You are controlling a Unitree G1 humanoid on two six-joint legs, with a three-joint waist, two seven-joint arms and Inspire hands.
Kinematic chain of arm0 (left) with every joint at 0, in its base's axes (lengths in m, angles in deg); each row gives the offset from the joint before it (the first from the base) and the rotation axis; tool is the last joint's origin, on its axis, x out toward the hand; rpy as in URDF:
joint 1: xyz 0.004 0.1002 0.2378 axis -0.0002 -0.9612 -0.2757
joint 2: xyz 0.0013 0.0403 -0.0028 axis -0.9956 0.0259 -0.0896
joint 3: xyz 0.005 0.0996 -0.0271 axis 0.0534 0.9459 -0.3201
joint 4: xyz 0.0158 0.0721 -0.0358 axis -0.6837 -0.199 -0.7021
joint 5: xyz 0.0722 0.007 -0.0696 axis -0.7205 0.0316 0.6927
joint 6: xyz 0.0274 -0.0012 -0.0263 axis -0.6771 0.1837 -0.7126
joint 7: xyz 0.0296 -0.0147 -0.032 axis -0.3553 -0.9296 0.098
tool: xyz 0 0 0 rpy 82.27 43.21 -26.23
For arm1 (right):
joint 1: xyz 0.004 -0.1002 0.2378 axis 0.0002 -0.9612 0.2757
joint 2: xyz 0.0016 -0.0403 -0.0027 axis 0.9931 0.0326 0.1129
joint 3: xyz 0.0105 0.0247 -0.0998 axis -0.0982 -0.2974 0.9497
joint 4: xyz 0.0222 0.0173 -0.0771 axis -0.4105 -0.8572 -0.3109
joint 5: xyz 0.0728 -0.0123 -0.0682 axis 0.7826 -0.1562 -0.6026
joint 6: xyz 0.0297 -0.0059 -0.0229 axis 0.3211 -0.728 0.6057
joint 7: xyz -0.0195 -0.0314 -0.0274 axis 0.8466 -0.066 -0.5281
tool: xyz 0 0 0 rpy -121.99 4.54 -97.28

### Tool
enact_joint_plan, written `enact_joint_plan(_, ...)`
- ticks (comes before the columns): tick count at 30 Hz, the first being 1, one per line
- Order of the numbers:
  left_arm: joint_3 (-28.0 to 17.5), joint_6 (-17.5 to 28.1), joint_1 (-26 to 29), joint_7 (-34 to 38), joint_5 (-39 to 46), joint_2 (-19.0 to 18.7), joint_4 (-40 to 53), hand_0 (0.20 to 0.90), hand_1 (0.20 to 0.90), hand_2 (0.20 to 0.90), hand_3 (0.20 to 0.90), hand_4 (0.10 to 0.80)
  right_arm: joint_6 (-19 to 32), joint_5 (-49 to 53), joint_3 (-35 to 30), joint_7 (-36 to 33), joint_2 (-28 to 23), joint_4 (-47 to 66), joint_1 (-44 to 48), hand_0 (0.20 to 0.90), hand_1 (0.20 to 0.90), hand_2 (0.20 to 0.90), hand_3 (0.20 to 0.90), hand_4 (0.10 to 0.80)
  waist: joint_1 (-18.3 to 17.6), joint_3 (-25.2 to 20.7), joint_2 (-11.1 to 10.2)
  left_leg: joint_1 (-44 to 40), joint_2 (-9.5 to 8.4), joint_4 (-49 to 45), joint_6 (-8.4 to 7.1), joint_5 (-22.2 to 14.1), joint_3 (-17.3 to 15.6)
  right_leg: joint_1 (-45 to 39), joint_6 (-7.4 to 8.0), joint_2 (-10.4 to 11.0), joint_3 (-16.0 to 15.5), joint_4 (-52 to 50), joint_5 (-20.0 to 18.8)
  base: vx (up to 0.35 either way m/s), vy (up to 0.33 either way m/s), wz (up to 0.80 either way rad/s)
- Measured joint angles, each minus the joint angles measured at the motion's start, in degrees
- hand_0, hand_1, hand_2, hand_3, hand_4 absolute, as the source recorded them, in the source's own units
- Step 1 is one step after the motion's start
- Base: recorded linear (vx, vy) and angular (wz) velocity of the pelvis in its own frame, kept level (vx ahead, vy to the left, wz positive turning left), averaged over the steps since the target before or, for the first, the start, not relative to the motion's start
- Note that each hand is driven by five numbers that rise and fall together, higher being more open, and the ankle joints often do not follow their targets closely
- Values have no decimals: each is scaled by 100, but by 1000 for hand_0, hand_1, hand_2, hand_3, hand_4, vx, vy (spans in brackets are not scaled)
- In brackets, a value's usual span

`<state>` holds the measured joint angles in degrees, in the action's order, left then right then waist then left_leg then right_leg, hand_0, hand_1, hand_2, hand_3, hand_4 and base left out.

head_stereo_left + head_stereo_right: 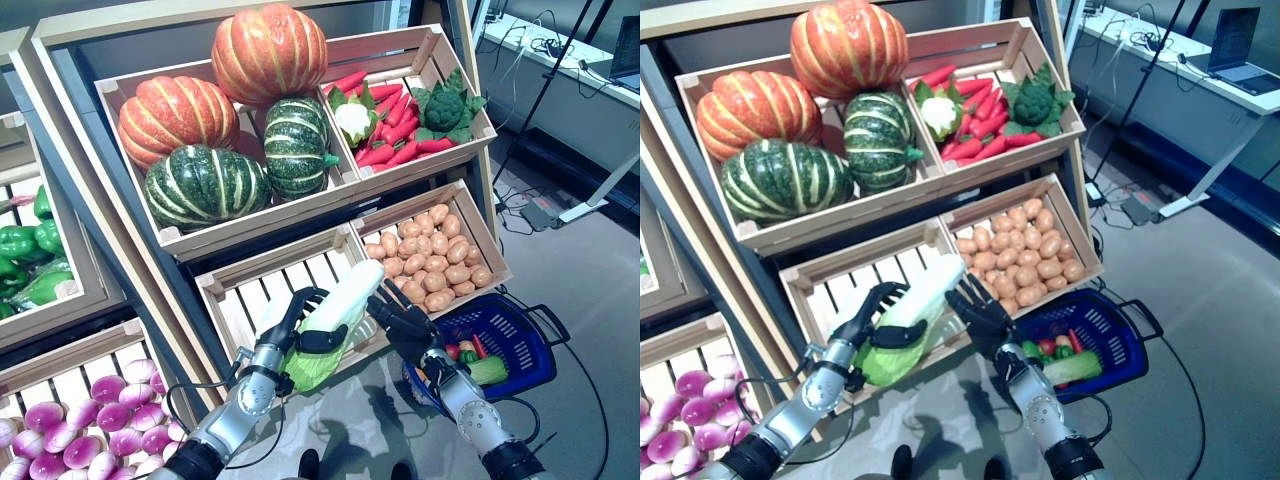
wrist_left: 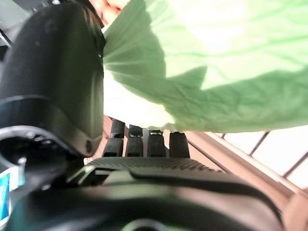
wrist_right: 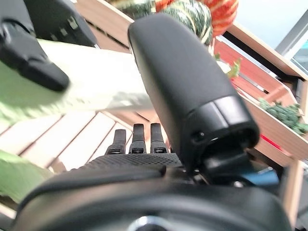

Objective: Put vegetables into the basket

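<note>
One long cabbage (image 1: 330, 325), white at its far end and leafy green at its near end, is held above the front edge of a slatted crate (image 1: 260, 290) holding another cabbage on the lower shelf. The left hand (image 1: 300, 325) grips it from the left, fingers curled over the top and thumb wrapped across its middle. The right hand (image 1: 405, 325) is just right of the cabbage's white end, fingers spread and nearly straight, the palm facing the cabbage; whether it touches cannot be told.

Near and to the right, a blue basket (image 1: 530, 350) sits on the floor, holding a few vegetables, green, red and pale ones among them. Beyond the right hand, a crate of potatoes (image 1: 430, 260) stands beside the slatted crate. On the shelf above, one crate holds two orange pumpkins (image 1: 270, 50) and two green striped squashes (image 1: 205, 185), and the crate to its right holds a cauliflower (image 1: 355, 120), red peppers (image 1: 395, 130) and broccoli (image 1: 445, 110). At far left are green peppers (image 1: 25, 245), and at near left purple-and-white turnips (image 1: 70, 430).
</note>
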<state>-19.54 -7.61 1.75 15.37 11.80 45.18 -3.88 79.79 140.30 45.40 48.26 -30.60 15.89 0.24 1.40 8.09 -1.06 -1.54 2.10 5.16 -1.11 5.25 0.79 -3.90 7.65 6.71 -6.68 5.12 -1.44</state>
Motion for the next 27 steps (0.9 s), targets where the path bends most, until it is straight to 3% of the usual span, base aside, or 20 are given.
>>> enact_joint_plan(13, 68, 165, 223, -939, 309, -216, 131, 300, 300, 300, 300, 400, -111, 3, 65, 301, -173, 0, 55, 900, 900, 900, 900, 800, -11, -1, 3, -31, 0, 0, 0, 0, -2, -26, -1, 0, 7, 0, 0, 0, 0, 0)
enact_joint_plan(25, 72, 170, 277, -1079, 432, -295, 148, 300, 300, 300, 300, 400, -107, 25, 64, 402, -194, 0, 82, 900, 900, 900, 900, 800, -28, -5, 26, -62, 0, 0, 0, 1, -4, -51, -1, 1, 12, 0, -1, 0, 0, 0)
enact_joint_plan(26, 72, 170, 286, -1088, 431, -305, 148, 300, 300, 300, 300, 400, -107, 25, 65, 402, -194, 0, 82, 451, 451, 451, 451, 500, -28, -5, 32, -64, 0, 0, 0, 1, -5, -53, -2, 1, 13, -1, -1, 0, 0, 0)
enact_joint_plan(27, 72, 171, 291, -1093, 431, -310, 149, 300, 300, 300, 300, 400, -107, 25, 66, 405, -194, 0, 82, 300, 300, 300, 300, 400, -29, -7, 40, -65, 0, 0, 0, 1, -5, -53, -1, 1, 13, -1, -1, 0, 0, 0)
